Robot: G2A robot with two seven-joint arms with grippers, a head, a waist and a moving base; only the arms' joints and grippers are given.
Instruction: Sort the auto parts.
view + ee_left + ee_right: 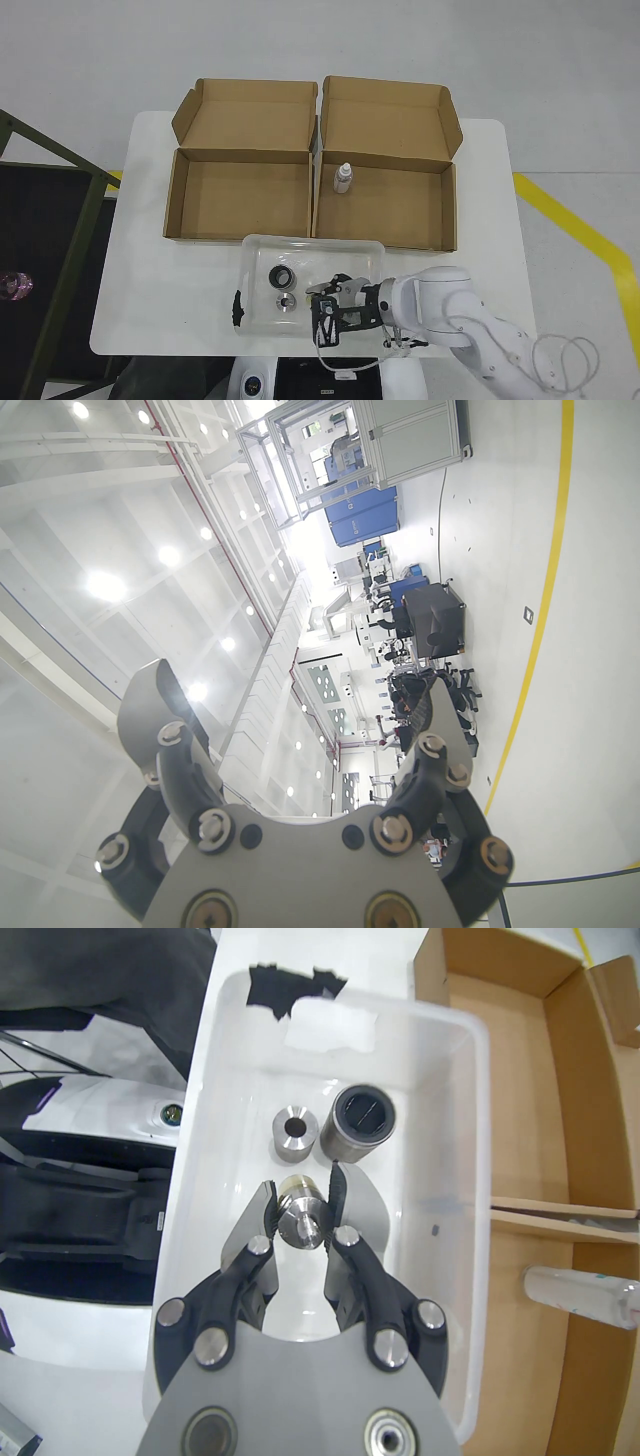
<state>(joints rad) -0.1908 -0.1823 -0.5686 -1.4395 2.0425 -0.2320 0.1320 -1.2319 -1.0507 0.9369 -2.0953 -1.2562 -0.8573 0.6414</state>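
Grips a steel pin [300, 1225] in the right gripper [301, 1180], inside the tray [258, 243] at the table's [140, 250] 6 o'clock. Shows bushing [285, 303] and bearing [282, 275] at 9 to 10 o'clock from it. Spreads the left gripper [295, 685] wide, empty, toward a hall. Shows a bottle [343, 178] in the box [400, 215] at 12.

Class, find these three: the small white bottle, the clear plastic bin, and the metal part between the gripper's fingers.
Small white bottle [343, 180]: top view, on its body.
Clear plastic bin [445, 1128]: right wrist view, on its inner side wall.
Metal part [300, 1224]: right wrist view, on its round end face.
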